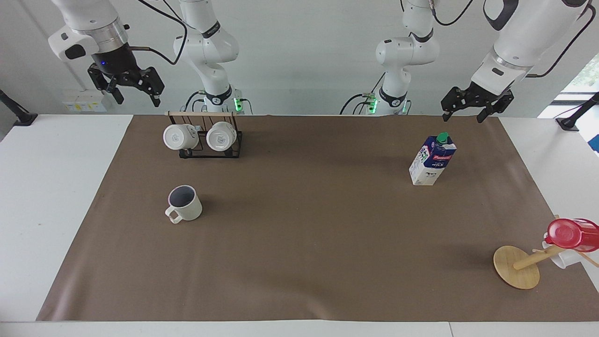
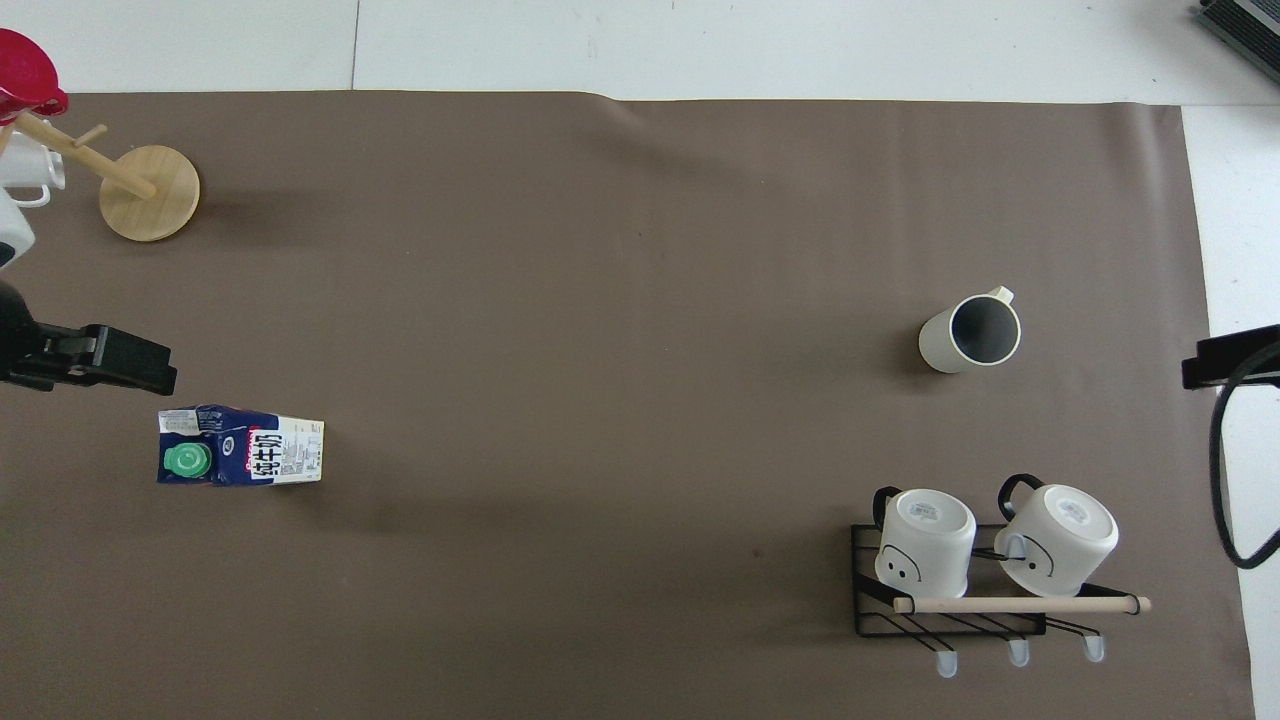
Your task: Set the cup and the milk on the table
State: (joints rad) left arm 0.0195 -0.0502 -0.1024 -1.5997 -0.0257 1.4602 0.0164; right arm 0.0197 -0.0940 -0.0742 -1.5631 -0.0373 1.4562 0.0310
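Brown paper covers most of the white desk (image 1: 65, 187), with a pale wall rising at the robots' end. On that sheet the cup (image 1: 185, 203) stands upright toward the right arm's end, dark inside showing, handle turned away from the robots. Well apart from it, toward the left arm's end, the milk (image 1: 432, 160) stands upright with its green cap on top. Nearer the robots than the cup, a black wire rack (image 1: 210, 145) carries two white mugs (image 1: 179, 136) on their sides. A wooden mug tree (image 1: 517, 267) with a red cup (image 1: 573, 234) sits near the left arm's end.

Both arms wait raised: the left tool (image 1: 470, 112) hangs above the sheet's edge close to the milk, jaws wide and holding nothing; the right tool (image 1: 135, 93) hangs beside the rack, likewise wide and bare.
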